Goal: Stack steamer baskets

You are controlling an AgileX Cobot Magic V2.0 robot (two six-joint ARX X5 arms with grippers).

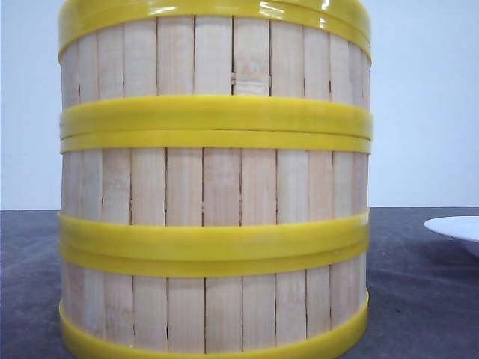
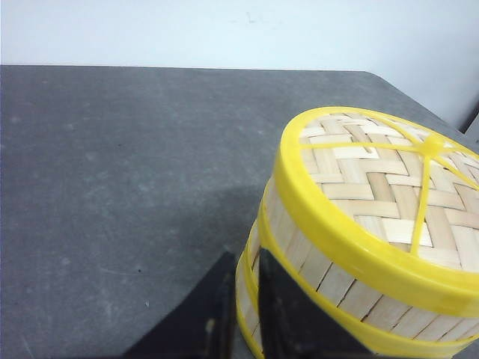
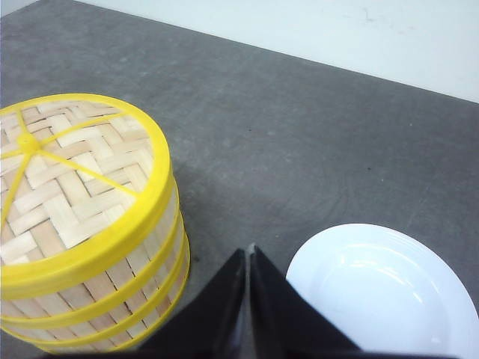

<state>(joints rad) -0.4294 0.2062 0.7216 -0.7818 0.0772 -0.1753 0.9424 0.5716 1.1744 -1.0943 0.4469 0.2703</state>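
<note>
Front view: the steamer baskets [image 1: 213,187] are seen stacked three high under a woven lid [image 3: 71,176] on the grey table [image 1: 419,299].
The left gripper [image 2: 243,310] is held slightly open and the right gripper [image 3: 248,299] pressed together, both empty; any withdrawal is best made without brushing the tower or the white plate [image 3: 382,295].
</note>
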